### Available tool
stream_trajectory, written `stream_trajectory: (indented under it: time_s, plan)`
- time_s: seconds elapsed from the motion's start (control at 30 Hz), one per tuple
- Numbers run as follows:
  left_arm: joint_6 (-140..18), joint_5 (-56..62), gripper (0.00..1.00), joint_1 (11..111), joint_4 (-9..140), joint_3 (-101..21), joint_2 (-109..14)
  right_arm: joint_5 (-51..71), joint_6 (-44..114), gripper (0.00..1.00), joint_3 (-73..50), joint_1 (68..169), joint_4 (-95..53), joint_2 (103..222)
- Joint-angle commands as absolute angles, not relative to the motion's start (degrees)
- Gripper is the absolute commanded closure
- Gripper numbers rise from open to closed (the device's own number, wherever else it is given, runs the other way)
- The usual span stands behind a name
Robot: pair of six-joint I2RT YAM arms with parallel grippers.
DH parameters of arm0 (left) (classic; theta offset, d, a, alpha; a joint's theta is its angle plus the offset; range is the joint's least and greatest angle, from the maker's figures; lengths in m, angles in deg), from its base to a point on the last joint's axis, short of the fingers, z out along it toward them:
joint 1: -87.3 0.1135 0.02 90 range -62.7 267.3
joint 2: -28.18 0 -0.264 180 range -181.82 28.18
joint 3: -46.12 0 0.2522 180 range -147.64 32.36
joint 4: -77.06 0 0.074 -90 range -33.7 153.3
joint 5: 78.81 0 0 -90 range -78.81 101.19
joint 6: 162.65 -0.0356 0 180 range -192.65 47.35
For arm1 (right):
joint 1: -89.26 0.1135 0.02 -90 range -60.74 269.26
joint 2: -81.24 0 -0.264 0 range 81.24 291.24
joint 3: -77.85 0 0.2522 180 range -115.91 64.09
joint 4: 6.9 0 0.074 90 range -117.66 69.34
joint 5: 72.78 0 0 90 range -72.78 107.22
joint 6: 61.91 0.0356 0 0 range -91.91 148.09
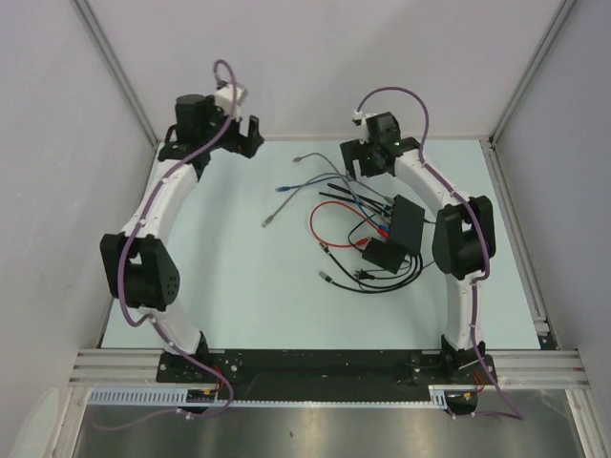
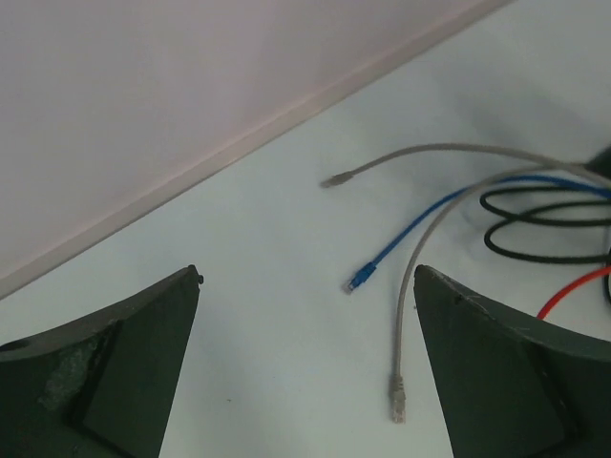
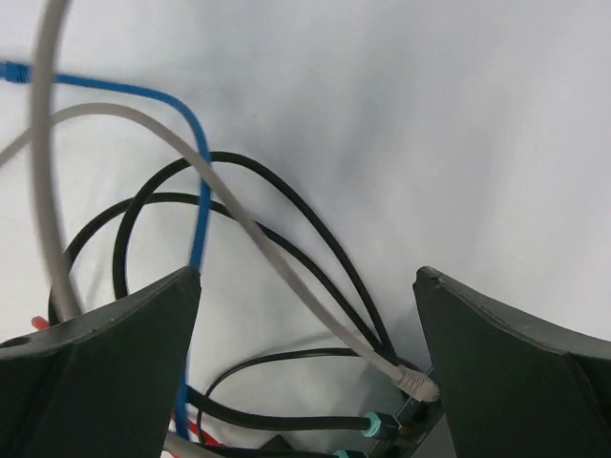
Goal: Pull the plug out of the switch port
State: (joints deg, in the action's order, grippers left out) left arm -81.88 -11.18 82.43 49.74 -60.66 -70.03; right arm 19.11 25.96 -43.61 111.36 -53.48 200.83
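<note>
Bright, even overhead light; soft shadows; slightly blurred wrist views.

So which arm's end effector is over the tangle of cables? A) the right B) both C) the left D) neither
A: the right end effector hangs just above the blue cable and the black loops near the switch, while the left end effector is off to the side of them.
</note>
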Motion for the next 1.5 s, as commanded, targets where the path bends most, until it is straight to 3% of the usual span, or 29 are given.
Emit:
stream_trajectory:
  time_s: [0.0, 0.37, 0.63, 0.83, 1.13, 1.47]
  plan:
    - [-97.08, -11.67, 0.00, 76.67, 42.83, -65.19, -73.06, 8.09, 32.83, 0.00, -47.34, 102.89, -52.57, 200.25]
    - [-86.11, -18.07, 0.00, 72.27, 42.82, -74.34, -77.91, 5.80, 22.91, 0.00, -39.45, 98.13, -54.58, 193.57]
    - [-76.71, -23.44, 0.00, 69.19, 45.19, -69.17, -73.08, 0.53, 8.32, 0.03, -36.98, 95.59, -66.53, 186.18]
    - [-76.33, -27.21, 0.00, 67.17, 45.64, -67.92, -70.26, -2.99, 1.30, 0.10, -30.67, 94.27, -70.76, 184.95]
    - [-84.95, -22.30, 0.00, 65.41, 30.35, -86.54, -80.53, -0.97, 4.18, 0.17, -24.59, 94.53, -62.15, 192.67]
    - [-81.88, -22.13, 0.00, 65.41, 32.88, -78.66, -79.14, -2.03, 6.99, 0.21, -21.86, 98.38, -62.49, 198.40]
